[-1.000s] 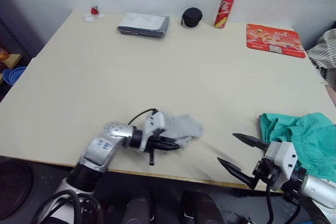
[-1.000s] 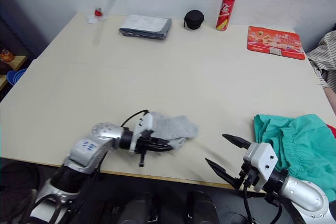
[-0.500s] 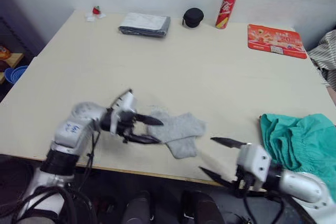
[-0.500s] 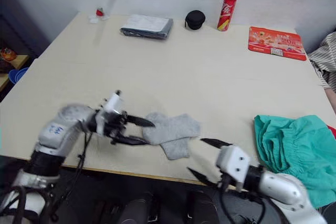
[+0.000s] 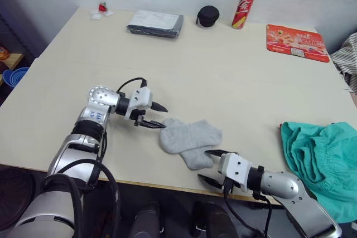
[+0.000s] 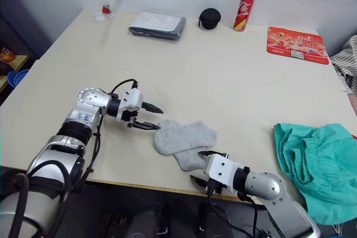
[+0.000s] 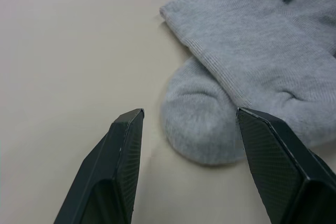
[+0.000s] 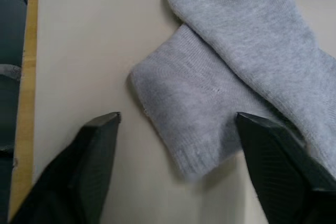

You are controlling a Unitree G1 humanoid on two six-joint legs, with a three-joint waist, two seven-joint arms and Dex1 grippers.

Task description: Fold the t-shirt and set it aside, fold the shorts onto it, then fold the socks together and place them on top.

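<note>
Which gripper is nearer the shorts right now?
Right. The right gripper is open at the near table edge by the socks, with bare table between it and the shorts. The left gripper, also open, sits on the socks' far side, farther away.

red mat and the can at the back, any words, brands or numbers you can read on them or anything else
Red mat: large pale digits that look like "20"; the rest of its print is too small to read.
Red can: white lettering down its side, too blurred to read.
Left forearm: small blue markings, unreadable.
Socks, shorts, folded grey cloth: no text visible.
</note>
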